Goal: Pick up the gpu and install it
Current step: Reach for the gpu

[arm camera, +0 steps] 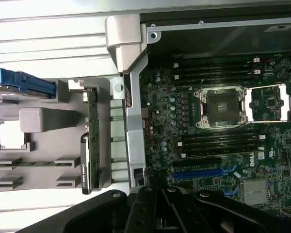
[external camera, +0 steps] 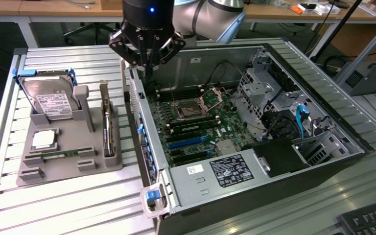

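Tool (external camera: 147, 71) up high, jaws pinched shut on nothing, hanging over the left wall of the open computer case (external camera: 140, 115), at the case's far corner. In the wrist view the tool (arm camera: 157, 193) sits above that same wall, with the motherboard (arm camera: 223, 126) to one side and the grey tray (arm camera: 48, 145) to the other.

The gpu (external camera: 107, 125) stands on its long edge in a slot of the tray, well apart from the tool. It has open air above, the case wall close on the exterior view's right, and the hard drive (external camera: 52, 100) upright in its cradle on the exterior view's left.

The gpu (arm camera: 89, 145) is long and thin, with a green board edge at one end and a dark body at the other. The tray rests on the slatted surface (external camera: 64, 205).
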Controlling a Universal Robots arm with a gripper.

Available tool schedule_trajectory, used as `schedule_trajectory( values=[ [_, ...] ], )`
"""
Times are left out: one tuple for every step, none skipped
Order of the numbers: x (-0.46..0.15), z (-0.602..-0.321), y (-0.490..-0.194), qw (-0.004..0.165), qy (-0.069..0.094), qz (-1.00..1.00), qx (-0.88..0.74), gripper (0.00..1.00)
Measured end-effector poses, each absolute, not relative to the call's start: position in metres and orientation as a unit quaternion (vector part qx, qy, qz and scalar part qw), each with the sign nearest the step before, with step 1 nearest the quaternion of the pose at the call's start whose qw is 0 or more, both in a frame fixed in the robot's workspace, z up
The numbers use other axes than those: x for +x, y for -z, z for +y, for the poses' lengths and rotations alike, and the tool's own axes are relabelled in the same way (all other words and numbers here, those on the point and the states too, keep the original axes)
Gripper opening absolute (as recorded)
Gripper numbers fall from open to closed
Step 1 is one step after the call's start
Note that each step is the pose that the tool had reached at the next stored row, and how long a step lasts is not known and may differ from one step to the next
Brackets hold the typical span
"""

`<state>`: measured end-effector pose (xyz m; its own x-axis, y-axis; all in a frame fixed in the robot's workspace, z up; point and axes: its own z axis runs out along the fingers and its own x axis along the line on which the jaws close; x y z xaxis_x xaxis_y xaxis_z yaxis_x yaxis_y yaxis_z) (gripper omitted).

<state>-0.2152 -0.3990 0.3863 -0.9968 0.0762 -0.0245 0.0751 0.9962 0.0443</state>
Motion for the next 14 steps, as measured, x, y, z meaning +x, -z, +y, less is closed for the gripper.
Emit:
schedule_trajectory(
  values=[
    [-0.2154,-0.3990,-0.3863,0.013,-0.022,0.999,0.038,0.10],
    [-0.2156,-0.3990,-0.3863,0.013,-0.022,0.999,0.038,0.10],
    [-0.2159,-0.3990,-0.3862,0.013,-0.022,0.999,0.038,0.10],
    [-0.2161,-0.3990,-0.3862,0.013,-0.022,0.999,0.038,0.10],
    [-0.2162,-0.3990,-0.3862,0.013,-0.022,0.999,0.038,0.10],
    [-0.2163,-0.3990,-0.3862,0.013,-0.022,0.999,0.038,0.10],
    [-0.2164,-0.3990,-0.3862,0.013,-0.022,0.999,0.038,0.10],
    [-0.2166,-0.3990,-0.3862,0.013,-0.022,0.999,0.038,0.10],
    [-0.2168,-0.3990,-0.3862,0.013,-0.022,0.999,0.038,0.10],
    [-0.2170,-0.3990,-0.3862,0.013,-0.022,0.999,0.038,0.10],
    [-0.2172,-0.3990,-0.3861,0.013,-0.022,0.999,0.038,0.10],
    [-0.2174,-0.3990,-0.3861,0.013,-0.022,0.999,0.038,0.10],
    [-0.2176,-0.3990,-0.3861,0.013,-0.022,0.999,0.038,0.10],
    [-0.2179,-0.3990,-0.3861,0.013,-0.022,0.999,0.038,0.10]
  ],
)
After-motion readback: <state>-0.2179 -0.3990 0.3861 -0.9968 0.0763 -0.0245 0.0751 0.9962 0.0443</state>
